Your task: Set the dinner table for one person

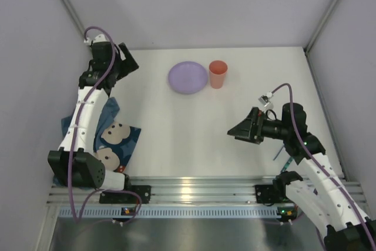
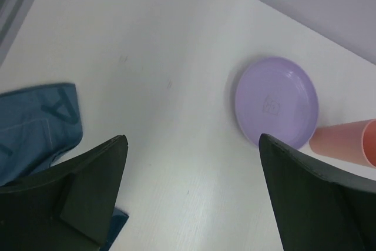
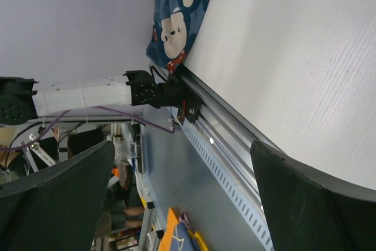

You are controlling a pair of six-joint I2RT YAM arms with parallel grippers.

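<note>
The plate (image 1: 188,77) sits far on the table (image 1: 176,127), cup (image 1: 218,74) just right of it, left gripper (image 1: 130,63) and right gripper (image 1: 235,131) spread empty; next, likely, pinch the mat (image 1: 120,136) bunched near-left of it.

- Bear-print mat (image 1: 117,136): in the top view its left part lies hidden beneath the left arm (image 1: 85,113). In the left wrist view it is cut by the left edge and covered below by a finger. In the right wrist view it is cut by the top edge.
- Orange cup (image 2: 343,142): the rim runs off the right edge and the base sits just clear of a finger.
- Purple plate (image 2: 276,101): the embossed centre mark is too small to read.
- Thin teal item (image 1: 286,160): mostly behind the right arm (image 1: 320,171); possibly a utensil.
- Right arm: leaves the frame at the bottom-right corner.
- Left gripper (image 2: 192,145) and right gripper (image 3: 182,148): the finger bases are cut by the bottom edges.
- Clutter (image 3: 126,192) beyond the rail: blurred.
</note>
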